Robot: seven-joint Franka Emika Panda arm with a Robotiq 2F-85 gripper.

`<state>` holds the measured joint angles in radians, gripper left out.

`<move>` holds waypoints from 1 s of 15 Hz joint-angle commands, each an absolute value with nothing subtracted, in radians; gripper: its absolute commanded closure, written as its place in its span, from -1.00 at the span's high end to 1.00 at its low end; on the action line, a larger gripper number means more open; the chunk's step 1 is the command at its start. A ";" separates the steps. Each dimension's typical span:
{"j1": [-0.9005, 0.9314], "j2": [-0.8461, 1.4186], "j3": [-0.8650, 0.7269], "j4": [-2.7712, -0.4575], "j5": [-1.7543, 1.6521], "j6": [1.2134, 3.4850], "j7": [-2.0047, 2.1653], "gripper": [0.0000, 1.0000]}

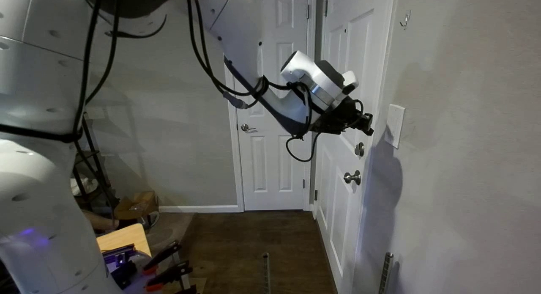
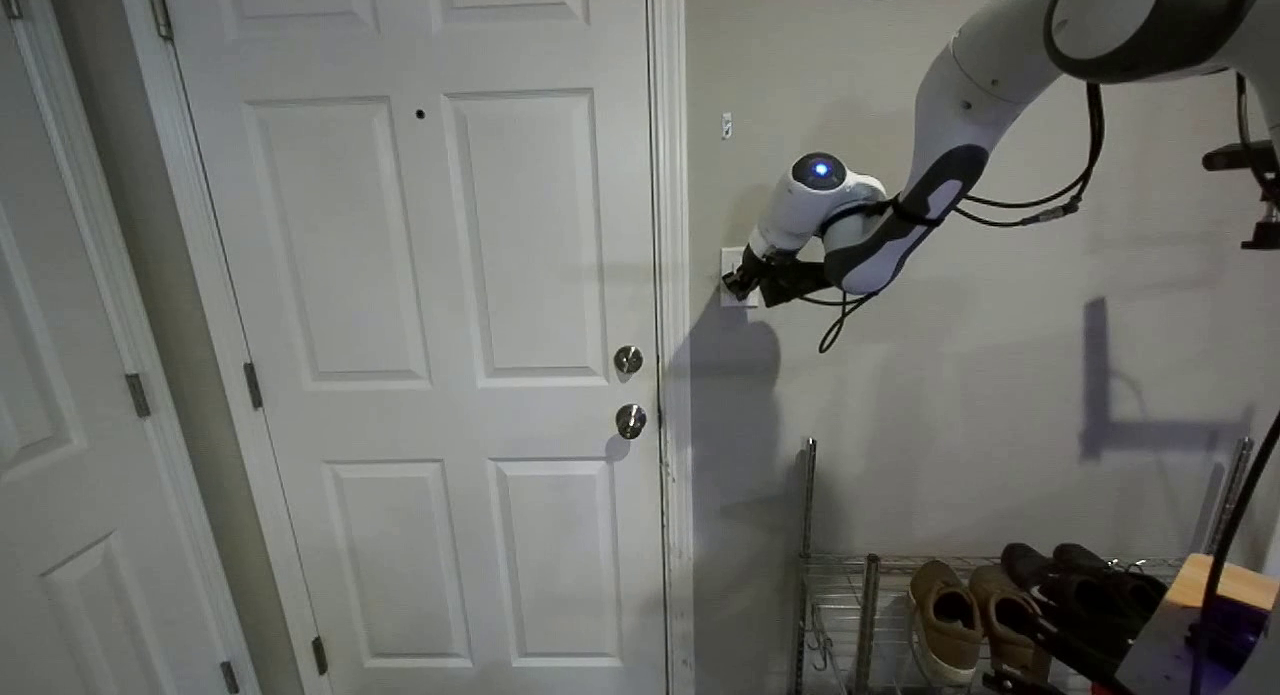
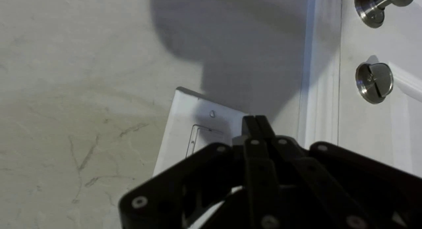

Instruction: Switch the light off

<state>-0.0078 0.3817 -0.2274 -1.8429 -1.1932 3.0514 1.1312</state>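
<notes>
on the wall (image 3: 82, 100) beside the door frame (image 3: 319, 74), the white switch plate (image 3: 179, 128) is partly hidden behind the gripper (image 3: 256, 119), whose tips, pressed together, seem lined up nearer the plate's edge than the rocker (image 3: 205, 139), so a straight push might skid off.

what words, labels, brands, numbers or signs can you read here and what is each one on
None: no text can be read in any of these views.
Switch plate: no lettering visible in the wrist view, where the gripper covers part of it.
Black shoes: any marking is too small to read in an exterior view.
Wall scuffs: look like scratches, not writing.
</notes>
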 commanded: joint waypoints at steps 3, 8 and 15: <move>0.008 0.421 -0.250 -1.781 -1.204 3.020 1.178 -0.91; -0.003 0.452 -0.242 -1.750 -1.177 2.986 1.174 -0.92; 0.004 0.469 -0.250 -1.711 -1.189 2.967 1.192 -0.91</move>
<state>-0.0080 0.4596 -0.2372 -1.7382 -1.1825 2.9841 1.1539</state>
